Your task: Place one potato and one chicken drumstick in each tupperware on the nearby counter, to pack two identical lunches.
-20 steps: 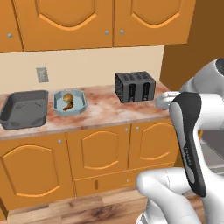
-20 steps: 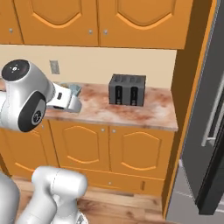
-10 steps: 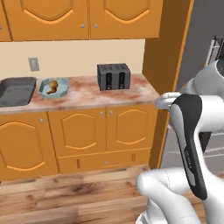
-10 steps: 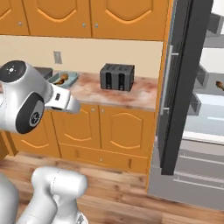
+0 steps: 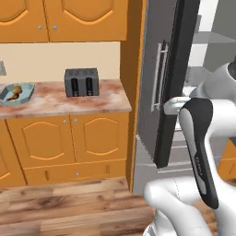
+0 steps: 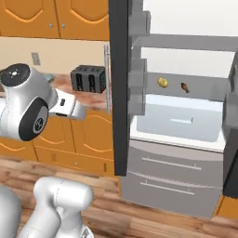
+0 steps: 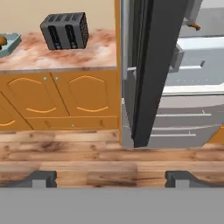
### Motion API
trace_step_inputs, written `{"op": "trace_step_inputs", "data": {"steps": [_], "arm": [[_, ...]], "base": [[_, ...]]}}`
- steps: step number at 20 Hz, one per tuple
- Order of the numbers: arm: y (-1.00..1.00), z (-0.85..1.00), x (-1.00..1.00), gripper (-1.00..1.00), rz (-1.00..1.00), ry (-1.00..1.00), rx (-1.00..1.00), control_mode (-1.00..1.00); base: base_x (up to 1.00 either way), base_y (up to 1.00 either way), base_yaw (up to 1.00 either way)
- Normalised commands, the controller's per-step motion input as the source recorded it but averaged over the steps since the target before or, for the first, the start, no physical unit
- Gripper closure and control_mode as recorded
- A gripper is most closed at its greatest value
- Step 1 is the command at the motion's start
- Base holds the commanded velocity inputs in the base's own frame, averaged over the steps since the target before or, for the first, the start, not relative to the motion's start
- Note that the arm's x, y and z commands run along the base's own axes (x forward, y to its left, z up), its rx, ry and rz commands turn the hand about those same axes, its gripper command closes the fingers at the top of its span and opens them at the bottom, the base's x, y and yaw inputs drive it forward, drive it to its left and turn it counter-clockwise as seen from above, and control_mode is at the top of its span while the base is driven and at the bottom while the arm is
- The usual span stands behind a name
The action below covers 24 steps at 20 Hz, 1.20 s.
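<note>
A small yellow potato and a reddish-brown chicken drumstick lie near each other on a grey fridge shelf, door open. Step in hand, by judgement: fetching the second lunch; next, reach into the fridge. The gripper is spread wide, empty. The pale teal tupperware on the marble counter already holds brown food.

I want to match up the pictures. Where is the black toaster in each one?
Left base view: the toaster stands on the counter, left of centre.
Right base view: the toaster sits left of centre, partly behind the open fridge door.
Hand view: the toaster is at the upper left.
Shared landmark: the dark fridge door edge just right of it.
</note>
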Motion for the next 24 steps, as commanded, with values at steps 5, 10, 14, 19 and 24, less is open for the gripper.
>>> {"op": "trace_step_inputs", "data": {"steps": [5, 10, 14, 19, 24], "arm": [[0.00, 0.00, 0.00, -1.00, 0.00, 0.00, 0.00, 1.00], [0.00, 0.00, 0.00, -1.00, 0.00, 0.00, 0.00, 1.00], [0.00, 0.00, 0.00, -1.00, 0.00, 0.00, 0.00, 1.00], [0.00, 0.00, 0.00, -1.00, 0.00, 0.00, 0.00, 1.00], [0.00, 0.00, 0.00, -1.00, 0.00, 0.00, 0.00, 1.00]], "base": [[-0.17, -1.00, 0.01], [0.00, -0.99, 0.00], [0.06, -0.66, 0.00], [0.68, -0.04, 0.00], [0.95, 0.00, 0.00]]}}
